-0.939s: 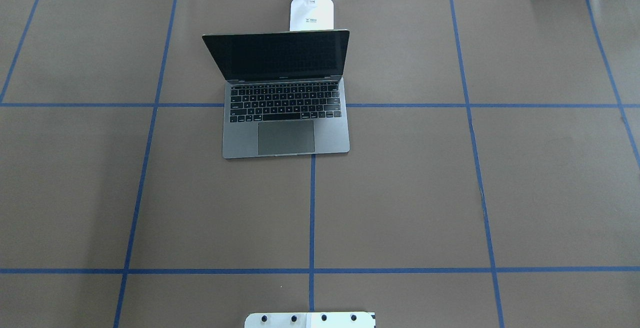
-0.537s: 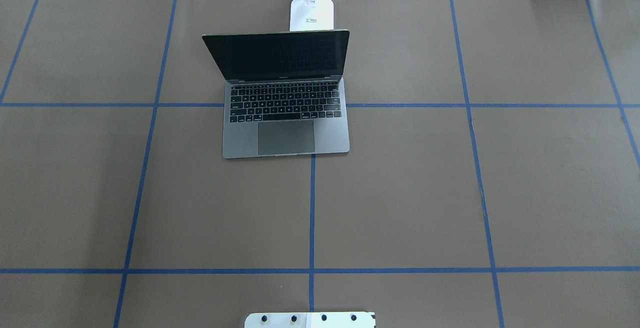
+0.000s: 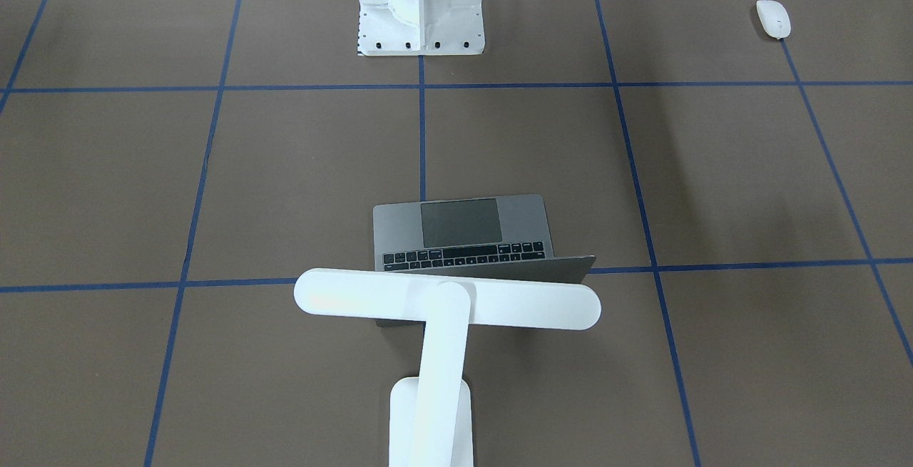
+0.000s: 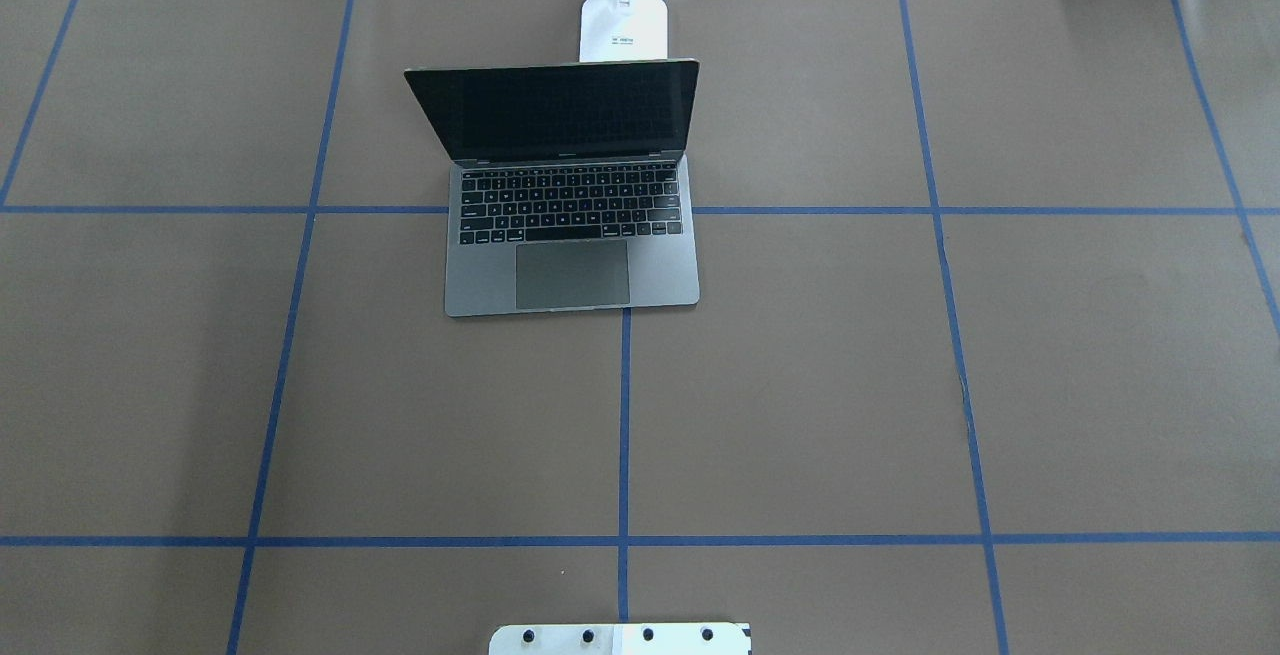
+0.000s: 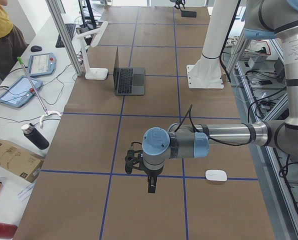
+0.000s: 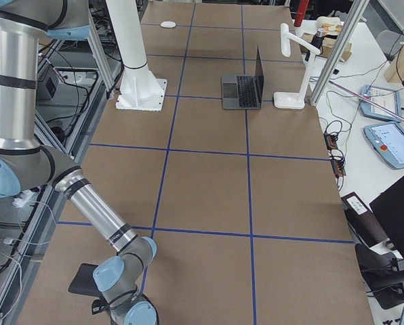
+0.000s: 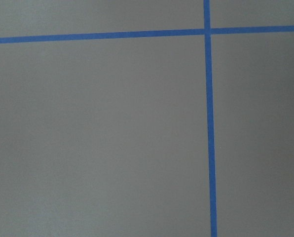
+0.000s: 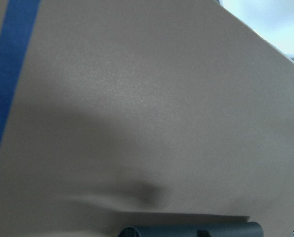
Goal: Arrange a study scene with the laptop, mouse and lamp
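Laptop [image 4: 572, 235] and lamp [image 4: 623, 25] sit unmoved; mouse [image 5: 216, 175] remains unplaced near left end effector [image 5: 151, 187], whose spread I cannot tell.

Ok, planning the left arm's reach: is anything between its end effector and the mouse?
Nothing visible: only bare taped table lies between the left end effector and the mouse.
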Available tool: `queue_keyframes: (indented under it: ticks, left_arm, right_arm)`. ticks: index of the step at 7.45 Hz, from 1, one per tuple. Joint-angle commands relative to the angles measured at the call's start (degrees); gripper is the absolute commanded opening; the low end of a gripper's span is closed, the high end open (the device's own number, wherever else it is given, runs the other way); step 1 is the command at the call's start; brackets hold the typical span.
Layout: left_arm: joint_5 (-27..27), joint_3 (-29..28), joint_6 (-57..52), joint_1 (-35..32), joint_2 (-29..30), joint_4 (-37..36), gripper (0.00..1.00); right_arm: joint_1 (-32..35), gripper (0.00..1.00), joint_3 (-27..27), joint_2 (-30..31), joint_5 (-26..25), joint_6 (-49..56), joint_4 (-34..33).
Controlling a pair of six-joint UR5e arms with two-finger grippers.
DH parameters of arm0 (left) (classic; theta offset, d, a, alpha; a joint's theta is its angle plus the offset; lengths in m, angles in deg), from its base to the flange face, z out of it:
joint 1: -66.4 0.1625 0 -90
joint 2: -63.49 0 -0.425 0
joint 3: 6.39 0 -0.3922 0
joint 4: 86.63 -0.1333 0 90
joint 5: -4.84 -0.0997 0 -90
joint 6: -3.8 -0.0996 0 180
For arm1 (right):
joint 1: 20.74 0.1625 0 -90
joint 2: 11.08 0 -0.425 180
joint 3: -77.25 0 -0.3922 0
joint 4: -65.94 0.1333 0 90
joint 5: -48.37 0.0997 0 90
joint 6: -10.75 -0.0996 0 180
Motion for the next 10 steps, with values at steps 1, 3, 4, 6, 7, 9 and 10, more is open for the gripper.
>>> queue_keyframes:
  ticks: [1,3,4,6,7,9,10]
  left_arm:
    - [0.0,0.1,0.0,-0.1,-0.1,0.0,1.00]
    - [0.0,0.1,0.0,-0.1,-0.2,0.0,1.00]
    - [0.0,0.2,0.0,-0.2,-0.2,0.0,1.00]
    - [0.1,0.1,0.0,-0.2,-0.2,0.0,1.00]
    - [0.1,0.1,0.0,-0.1,-0.2,0.0,1.00]
    - [0.1,0.1,0.0,-0.2,-0.2,-0.1,1.00]
    - [0.1,0.0,0.1,-0.2,-0.2,-0.2,1.00]
  right_arm:
    - [0.0,0.00,0.5,0.0,1.3,0.5,-0.1]
    - [0.0,0.00,1.1,0.0,3.8,0.7,-0.4]
    - [0.0,0.00,2.4,0.0,4.6,0.8,-1.4]
    - [0.1,0.00,9.0,-0.1,5.0,1.1,-8.8]
    - [0.1,0.00,14.2,-0.1,6.1,1.1,-13.8]
    - [0.1,0.00,23.2,-0.7,7.3,-0.1,-16.5]
    - [0.1,0.00,25.2,-2.1,9.4,-3.5,-17.4]
